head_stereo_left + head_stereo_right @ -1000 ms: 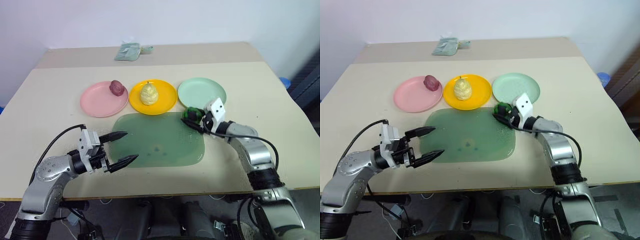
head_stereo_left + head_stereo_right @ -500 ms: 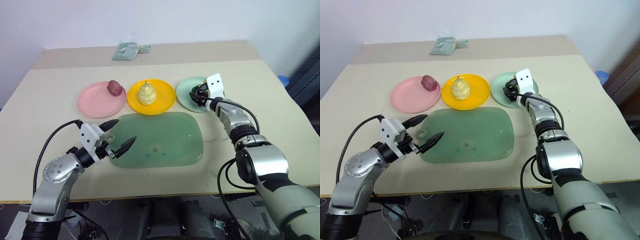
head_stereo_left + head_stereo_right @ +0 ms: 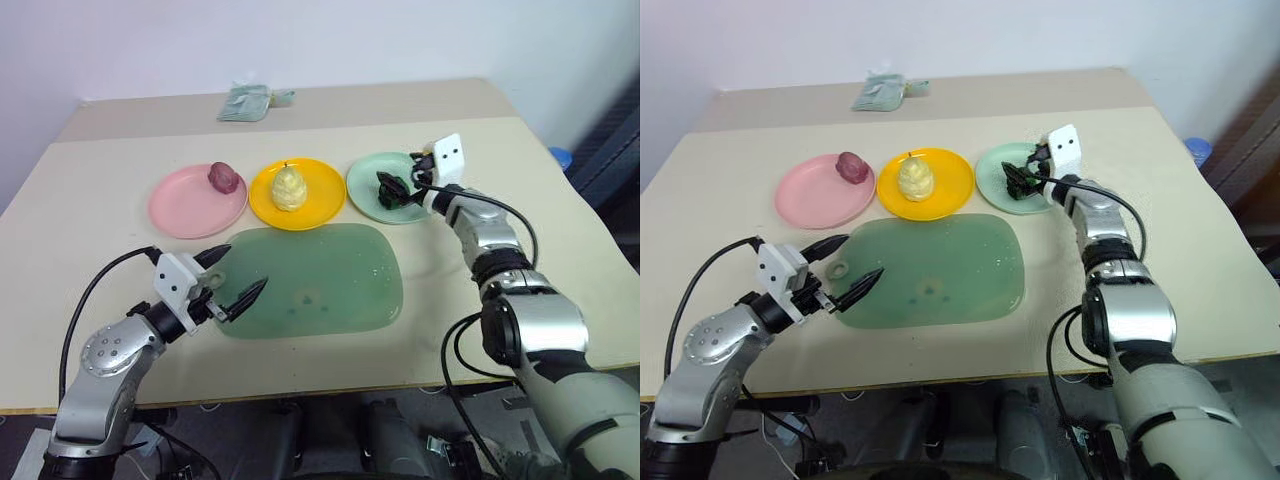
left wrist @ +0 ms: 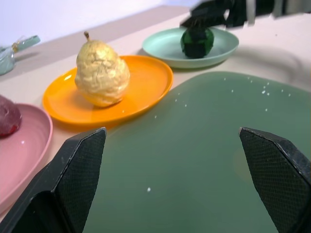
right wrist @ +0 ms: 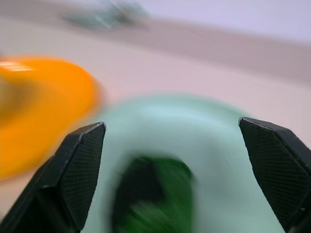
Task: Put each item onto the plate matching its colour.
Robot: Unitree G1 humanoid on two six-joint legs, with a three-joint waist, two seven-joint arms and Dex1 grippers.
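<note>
A: Since the earlier frame the right gripper has carried the dark green item off the green mat and over to the mint plate. The item now sits on that plate, apart from the fingers.

B: Grip state?

A: The right one went from clamped on the item to spread wide, holding nothing; its wrist view shows both fingers wide of the item. The left gripper is fully open too, empty, over the near left corner of the mat, same spread as before.

B: Orientation of the item?

A: It is squat and roundish, no clear long axis, so its heading can't be told. The yellow pear stands upright on the yellow plate, stem up, long axis vertical. The dark red item lies on the far side of the pink plate, lumpy, no clear axis.

B: Other differences?

A: The pear and the red item are unchanged. The left arm has turned a little, fingers pointing more toward the far side.

B: Anything else on the table?

A: A small packet at the far edge.
</note>
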